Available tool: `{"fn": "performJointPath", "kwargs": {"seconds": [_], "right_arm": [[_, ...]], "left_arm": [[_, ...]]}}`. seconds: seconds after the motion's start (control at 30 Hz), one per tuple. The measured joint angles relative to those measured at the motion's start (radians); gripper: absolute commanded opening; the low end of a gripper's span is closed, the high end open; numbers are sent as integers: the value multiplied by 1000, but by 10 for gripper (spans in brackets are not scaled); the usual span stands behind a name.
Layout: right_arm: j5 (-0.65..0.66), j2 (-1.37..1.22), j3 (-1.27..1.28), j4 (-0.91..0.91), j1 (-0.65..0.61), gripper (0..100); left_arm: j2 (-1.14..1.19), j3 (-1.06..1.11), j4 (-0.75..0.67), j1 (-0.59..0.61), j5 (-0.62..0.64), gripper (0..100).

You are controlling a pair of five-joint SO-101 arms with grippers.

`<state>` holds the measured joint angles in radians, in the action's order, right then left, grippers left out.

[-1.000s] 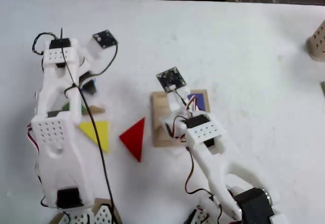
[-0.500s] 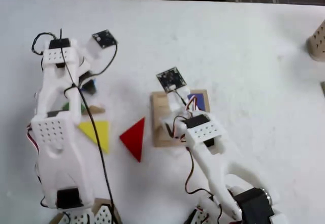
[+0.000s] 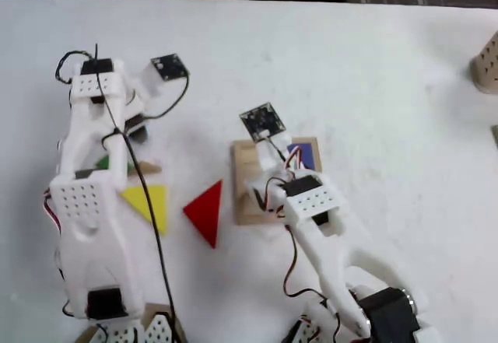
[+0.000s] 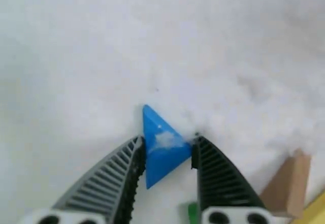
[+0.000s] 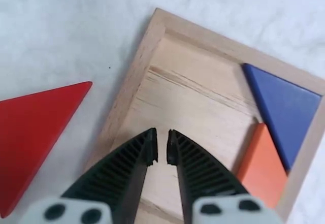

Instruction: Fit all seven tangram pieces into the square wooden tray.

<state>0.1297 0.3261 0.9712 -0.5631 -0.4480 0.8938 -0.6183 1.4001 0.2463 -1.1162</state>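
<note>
One blue triangle (image 4: 161, 155) pinched, L gripper (image 4: 167, 139) ribbed — tray (image 5: 133, 79) wood-grained sq.

1. A white desk (image 3: 373, 71) carried everything.
2. The square wooden tray (image 3: 236, 180) lay near its middle.
3. A red triangle (image 3: 206, 211) lay just beside the tray, with a yellow triangle (image 3: 150, 201) beyond it.
4. A green piece (image 3: 102, 163) and a tan piece (image 3: 148, 169) lay near the yellow triangle.

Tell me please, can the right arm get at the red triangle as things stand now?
Probably yes. The red triangle lies uncovered right beside the wooden tray, over which the right gripper hangs empty, and nothing stands between them.
</note>
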Motion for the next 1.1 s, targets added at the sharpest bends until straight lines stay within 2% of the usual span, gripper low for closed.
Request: {"fn": "performJointPath", "kwargs": {"seconds": [0.2, 0.43, 0.83, 1.1], "right_arm": [[0, 0, 0, 0, 0, 45], [0, 0, 0, 0, 0, 45], [0, 0, 0, -11, 14, 44], [0, -2, -72, -120, 101, 43]], "left_arm": [[17, -77, 107, 2, 71, 64], [28, -247, 319, 9, 307, 64], [28, -275, 361, -14, 652, 61], [-28, -275, 365, -147, 698, 60]]}}
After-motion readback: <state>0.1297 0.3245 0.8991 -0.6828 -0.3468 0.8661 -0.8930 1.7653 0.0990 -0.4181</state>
